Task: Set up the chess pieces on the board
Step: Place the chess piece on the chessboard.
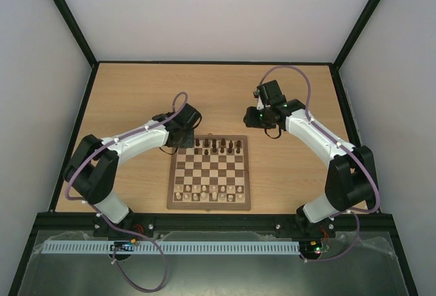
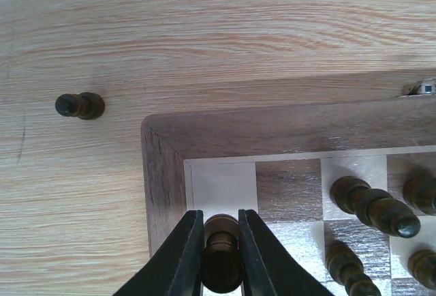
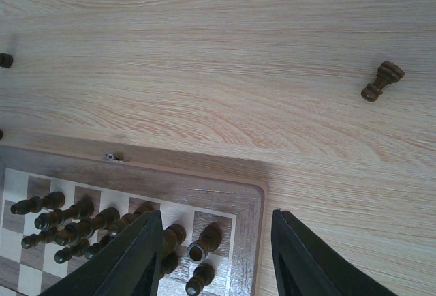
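The board (image 1: 209,173) lies in the middle of the table, with dark chess pieces (image 1: 218,146) along its far rows. My left gripper (image 1: 182,138) is at the board's far left corner (image 2: 163,146), shut on a dark piece (image 2: 222,255) held over the corner squares. A dark pawn (image 2: 80,106) stands on the table left of the board. My right gripper (image 1: 255,116) is open and empty above the board's far right corner (image 3: 252,197). A dark piece (image 3: 381,81) lies on the table to the right. Dark pieces (image 3: 204,241) stand below the right jaws.
Pale cream chessmen (image 1: 208,193) fill the board's near rows. Another small dark piece (image 3: 5,59) lies at the left edge of the right wrist view. Black frame rails (image 1: 211,64) border the tabletop. A small metal clasp (image 3: 110,156) sits on the board's far edge.
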Controlling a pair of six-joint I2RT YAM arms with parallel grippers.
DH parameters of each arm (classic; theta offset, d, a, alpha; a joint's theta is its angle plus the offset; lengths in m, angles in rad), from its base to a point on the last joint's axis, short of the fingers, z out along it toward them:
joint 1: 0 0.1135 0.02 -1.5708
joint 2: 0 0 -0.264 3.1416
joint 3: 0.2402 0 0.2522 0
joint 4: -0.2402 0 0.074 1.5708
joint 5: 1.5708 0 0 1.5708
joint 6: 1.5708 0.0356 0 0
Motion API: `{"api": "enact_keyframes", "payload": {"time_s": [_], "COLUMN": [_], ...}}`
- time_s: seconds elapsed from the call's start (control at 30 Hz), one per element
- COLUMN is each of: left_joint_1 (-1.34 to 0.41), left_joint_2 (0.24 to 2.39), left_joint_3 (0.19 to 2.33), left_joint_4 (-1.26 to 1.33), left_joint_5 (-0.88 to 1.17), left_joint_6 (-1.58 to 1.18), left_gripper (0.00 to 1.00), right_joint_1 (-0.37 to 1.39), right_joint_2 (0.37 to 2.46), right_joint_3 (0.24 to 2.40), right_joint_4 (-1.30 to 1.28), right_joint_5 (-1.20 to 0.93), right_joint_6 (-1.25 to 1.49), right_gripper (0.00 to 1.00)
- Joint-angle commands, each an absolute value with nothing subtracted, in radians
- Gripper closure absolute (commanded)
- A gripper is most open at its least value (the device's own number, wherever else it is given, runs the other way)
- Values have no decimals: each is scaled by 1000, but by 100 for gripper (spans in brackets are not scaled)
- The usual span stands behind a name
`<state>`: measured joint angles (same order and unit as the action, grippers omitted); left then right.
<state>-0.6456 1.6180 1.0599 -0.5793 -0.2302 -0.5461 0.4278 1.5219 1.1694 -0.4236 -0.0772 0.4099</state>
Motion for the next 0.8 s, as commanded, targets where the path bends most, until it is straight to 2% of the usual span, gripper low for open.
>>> {"api": "enact_keyframes", "payload": {"time_s": [0.0, 0.57, 0.7, 0.77], "left_joint_1": [-648, -626, -624, -625], "left_joint_2": [1647, 1695, 1688, 1670], "left_joint_3": [1046, 1040, 1040, 1042], "left_joint_4": [-566, -522, -528, -533], "left_joint_5": [-247, -233, -235, -235], "left_joint_6": [-548, -537, -540, -542], "left_gripper": [84, 80, 75, 68], "right_joint_1": [434, 435, 436, 436], "right_joint_2": [1500, 1502, 1502, 1504], "right_joint_3": [1157, 1147, 1148, 1149], "right_joint_4": [-463, -457, -458, -458], "right_joint_5": [-69, -74, -71, -69], "right_joint_6": [401, 400, 400, 400], "right_gripper": [55, 55, 55, 55]}}
